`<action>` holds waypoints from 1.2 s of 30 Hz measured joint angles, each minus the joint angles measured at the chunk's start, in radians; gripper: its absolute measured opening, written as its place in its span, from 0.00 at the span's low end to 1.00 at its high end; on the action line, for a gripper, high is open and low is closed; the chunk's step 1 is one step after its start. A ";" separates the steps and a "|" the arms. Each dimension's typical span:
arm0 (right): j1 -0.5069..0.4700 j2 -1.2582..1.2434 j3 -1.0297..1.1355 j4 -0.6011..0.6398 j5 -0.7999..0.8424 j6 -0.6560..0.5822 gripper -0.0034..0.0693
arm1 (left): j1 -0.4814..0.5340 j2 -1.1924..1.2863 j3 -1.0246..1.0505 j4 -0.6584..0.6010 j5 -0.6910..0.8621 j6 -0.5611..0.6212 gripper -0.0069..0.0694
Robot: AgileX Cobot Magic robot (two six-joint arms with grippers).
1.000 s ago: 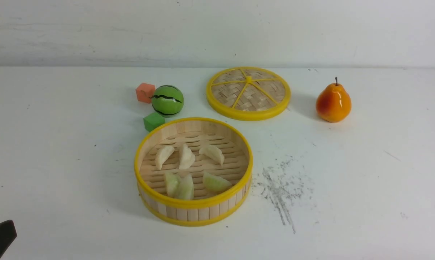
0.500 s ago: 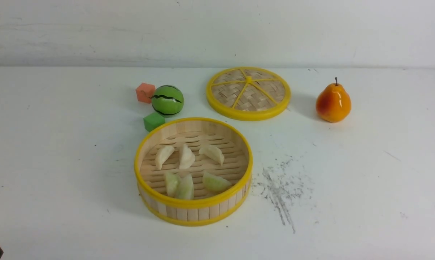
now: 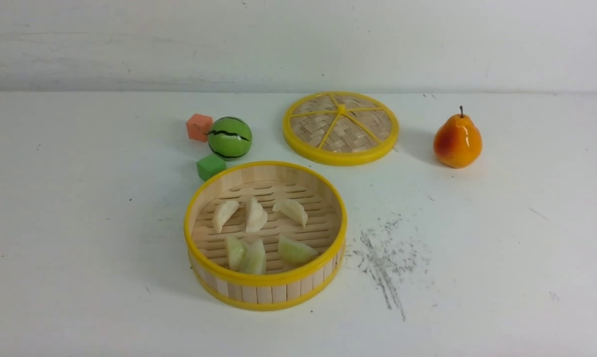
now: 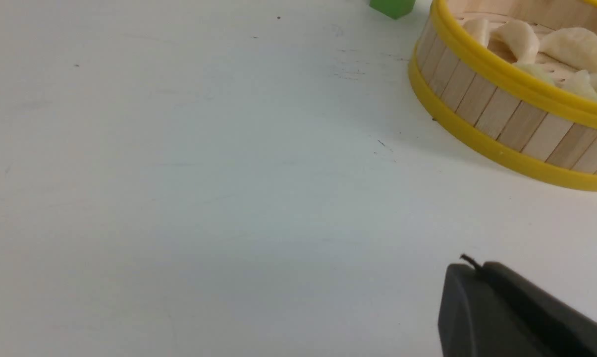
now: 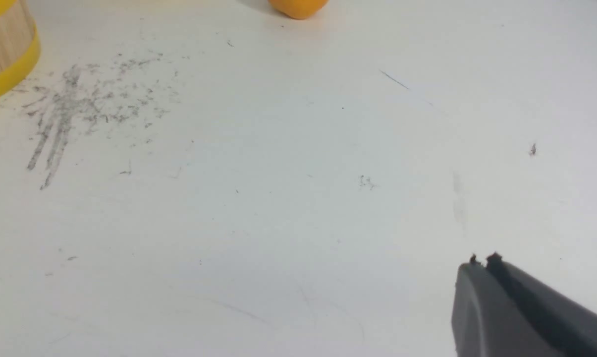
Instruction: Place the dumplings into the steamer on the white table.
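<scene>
Dumplings [image 3: 258,233] fill steamer [image 3: 266,292] (no legible writing).

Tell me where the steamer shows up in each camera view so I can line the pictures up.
Front view: the steamer sits at centre, lower middle, six dumplings inside.
Left wrist view: upper right corner, cut off by the frame, its wall facing the camera.
Right wrist view: only a sliver at the upper left edge.
Shared landmark: grey scuff marks beside the steamer, in front and right wrist views.
</scene>
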 joint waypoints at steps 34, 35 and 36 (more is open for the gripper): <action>0.000 0.000 0.000 0.001 0.000 0.000 0.10 | 0.000 0.000 0.000 0.000 0.001 -0.001 0.07; 0.000 0.000 0.000 0.001 0.000 0.000 0.10 | 0.000 0.000 0.000 0.000 0.001 -0.001 0.07; 0.000 0.000 0.000 0.001 0.000 0.000 0.10 | 0.000 0.000 0.000 0.000 0.001 -0.001 0.07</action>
